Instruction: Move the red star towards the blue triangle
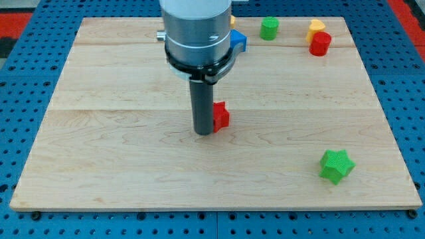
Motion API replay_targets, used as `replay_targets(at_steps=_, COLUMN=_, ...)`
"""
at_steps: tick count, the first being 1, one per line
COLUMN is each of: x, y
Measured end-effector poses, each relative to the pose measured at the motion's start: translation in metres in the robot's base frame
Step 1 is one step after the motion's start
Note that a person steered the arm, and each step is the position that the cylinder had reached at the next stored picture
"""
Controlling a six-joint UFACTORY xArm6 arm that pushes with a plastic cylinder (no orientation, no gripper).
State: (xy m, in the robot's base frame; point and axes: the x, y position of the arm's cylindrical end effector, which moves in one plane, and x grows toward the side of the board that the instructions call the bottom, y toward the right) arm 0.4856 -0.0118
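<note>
- Camera view, only one given.
- Red star (221,115): near frame centre, slightly right of middle. Approx. half hidden behind the rod, so which way its points face can't be read; no long axis to speak of on the visible part.
- Blue triangle (238,40): upper centre of frame, mostly in view beside the arm body; only its left edge is hidden. Well apart from the red star, up-frame of it.
- Counts: 1 red star, 1 blue block, 2 green, 2 yellow, 1 other red.
- Green star (335,165): lower right of frame, alone.
- Green cylinder (269,28): top edge, right of centre.
- Yellow block (317,26), shape unclear, top right; red cylinder (320,44) touching it, just below.
- 2nd yellow block (232,21): thin sliver at top centre beside the arm, shape unclear.
- End effector: plain rod, no jaws, nothing held. My tip (202,132) sits on the board just left of the red star and a bit lower in frame; rod looks to be touching the star's left side.
- Wooden board (119,159) lies on a blue pegboard (20,86).
</note>
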Motion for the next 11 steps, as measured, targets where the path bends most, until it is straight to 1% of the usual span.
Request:
replay_targets(at_steps=1, x=-0.012, y=0.011)
replay_targets(at_steps=3, x=-0.061, y=0.035)
replay_targets(at_steps=5, x=-0.084, y=0.063)
replay_targets(at_steps=8, x=-0.136, y=0.074)
replay_targets(at_steps=10, x=-0.112, y=0.085)
replay_targets(at_steps=11, x=-0.126, y=0.102)
